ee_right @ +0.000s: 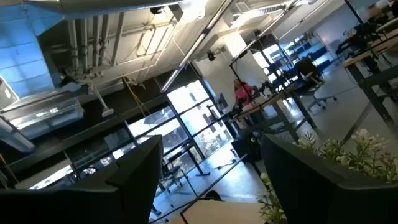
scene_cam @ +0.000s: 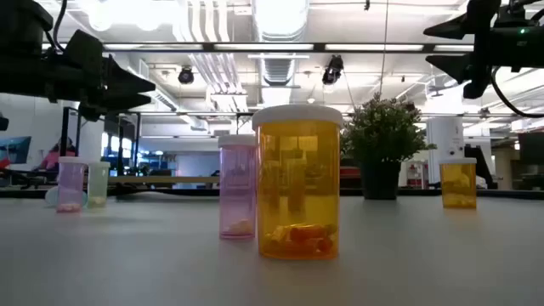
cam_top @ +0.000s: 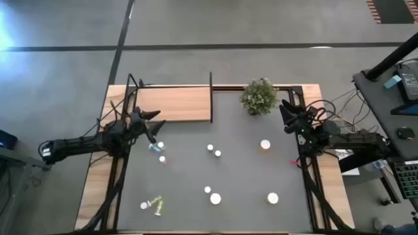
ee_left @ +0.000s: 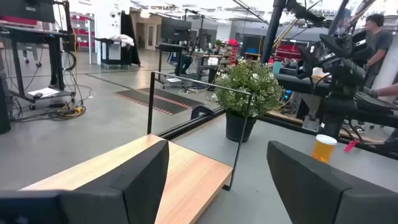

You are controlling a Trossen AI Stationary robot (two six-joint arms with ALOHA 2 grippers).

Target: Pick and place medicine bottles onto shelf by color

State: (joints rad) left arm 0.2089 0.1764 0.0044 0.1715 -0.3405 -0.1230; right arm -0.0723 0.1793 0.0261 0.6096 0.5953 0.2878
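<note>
You see the shelf [cam_top: 175, 104], a flat light-wood board with thin black posts, lying at the upper left of the tabletop in the high view, with no bottle on it. The medicine bottles are scattered over the dark surface below it: white caps at centre [cam_top: 211, 148], an orange one at right of centre [cam_top: 265, 145], three along the lower middle [cam_top: 215, 198], and a yellow-green one on its side at lower left [cam_top: 157, 206]. In the low view an upright orange bottle [scene_cam: 298, 182] with pills fills the centre, a pink one [scene_cam: 237, 187] just to its left.
</note>
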